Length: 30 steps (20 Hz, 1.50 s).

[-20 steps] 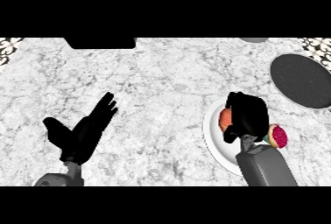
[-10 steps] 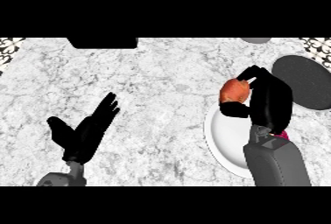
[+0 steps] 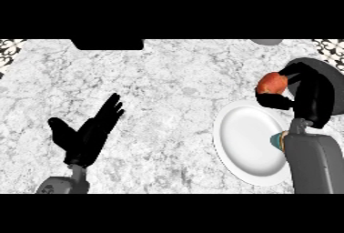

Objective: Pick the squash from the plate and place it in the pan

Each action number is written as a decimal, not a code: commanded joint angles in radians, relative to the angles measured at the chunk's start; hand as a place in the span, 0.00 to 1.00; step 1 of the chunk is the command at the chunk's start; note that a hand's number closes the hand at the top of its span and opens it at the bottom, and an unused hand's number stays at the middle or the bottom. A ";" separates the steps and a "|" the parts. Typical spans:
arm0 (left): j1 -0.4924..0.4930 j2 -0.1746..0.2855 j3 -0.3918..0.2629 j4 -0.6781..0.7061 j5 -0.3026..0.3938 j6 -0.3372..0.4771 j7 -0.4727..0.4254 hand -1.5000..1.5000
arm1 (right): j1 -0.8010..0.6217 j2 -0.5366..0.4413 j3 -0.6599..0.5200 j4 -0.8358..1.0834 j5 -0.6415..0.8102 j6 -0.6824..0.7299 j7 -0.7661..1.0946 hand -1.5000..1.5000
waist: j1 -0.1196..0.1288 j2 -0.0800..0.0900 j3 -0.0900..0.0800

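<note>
Curled around the orange-red squash (image 3: 272, 83), my right hand (image 3: 306, 93) grips it with fingers over the top and thumb underneath, yet most of the squash shows. It is off the white plate (image 3: 245, 141), past that plate's far right rim and just beside the left edge of the dark pan (image 3: 329, 72), which sits near the desk's far right corner. Much of the pan is hidden behind my hand, and I cannot tell whether the squash is over its rim or just short of it. My grey right forearm (image 3: 314, 161) comes in from the near edge and covers the plate's right side; a small teal and tan thing (image 3: 277, 140) peeks out beside it at the rim, too hidden to name. My left hand (image 3: 87, 132) rests open toward the near left of the marbled desk (image 3: 174, 82), fingers straight and pointing away, thumb spread to the left, touching nothing, well apart from the plate. A black object (image 3: 107, 44) lies at the desk's far edge.
</note>
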 commanded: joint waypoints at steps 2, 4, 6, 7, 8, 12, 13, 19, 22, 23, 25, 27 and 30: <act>-0.024 0.010 0.031 -0.008 0.017 -0.013 0.028 0.50 | -0.050 -0.098 -0.099 0.287 -0.034 -0.138 -0.171 1.00 | 0.009 0.003 0.000; 0.006 -0.035 -0.014 0.019 -0.012 -0.007 -0.018 0.50 | -0.154 -0.135 -0.123 0.410 0.004 -0.170 -0.156 1.00 | 0.013 0.005 0.000; -0.006 -0.014 0.004 -0.041 -0.001 0.003 0.044 0.50 | -0.152 -0.181 -0.177 0.473 -0.054 -0.240 -0.253 1.00 | 0.013 0.003 0.001; -0.008 -0.023 0.000 0.054 -0.022 -0.019 -0.037 0.50 | -0.142 -0.193 -0.197 0.519 -0.074 -0.300 -0.319 1.00 | 0.012 0.007 0.001; -0.003 -0.053 -0.032 0.016 -0.045 0.011 -0.019 0.50 | -0.199 -0.164 -0.169 0.560 0.007 -0.340 -0.235 1.00 | 0.013 0.004 0.000; 0.004 -0.020 0.002 0.052 -0.028 -0.030 -0.053 0.50 | -0.232 -0.244 -0.268 0.750 -0.034 -0.501 -0.340 1.00 | 0.024 0.011 0.001; -0.008 -0.040 -0.028 -0.020 -0.030 -0.002 0.015 0.50 | -0.258 -0.297 -0.304 0.803 -0.076 -0.500 -0.388 1.00 | 0.032 0.012 0.003; 0.020 -0.054 -0.045 -0.006 -0.050 -0.007 -0.026 0.50 | -0.339 -0.398 -0.414 1.024 -0.213 -0.547 -0.571 1.00 | 0.047 0.019 0.004; -0.031 -0.041 -0.003 0.034 -0.027 -0.017 -0.014 0.50 | -0.314 -0.457 -0.456 1.059 -0.272 -0.529 -0.698 1.00 | 0.042 0.024 0.006; 0.028 -0.026 -0.023 0.004 -0.032 -0.042 -0.034 0.50 | -0.334 -0.456 -0.462 1.096 -0.261 -0.560 -0.680 1.00 | 0.061 0.025 0.006; -0.008 -0.060 -0.047 0.003 -0.055 -0.005 -0.012 0.50 | -0.355 -0.505 -0.480 1.117 -0.280 -0.526 -0.714 1.00 | 0.063 0.029 0.008; -0.039 -0.045 -0.034 0.009 -0.031 -0.034 0.000 0.50 | -0.334 -0.531 -0.462 1.229 -0.219 -0.493 -0.569 1.00 | 0.074 0.040 0.005; -0.030 -0.005 -0.003 -0.014 -0.005 -0.068 0.002 0.50 | -0.315 -0.554 -0.436 1.294 -0.196 -0.415 -0.564 0.00 | 0.093 0.042 0.008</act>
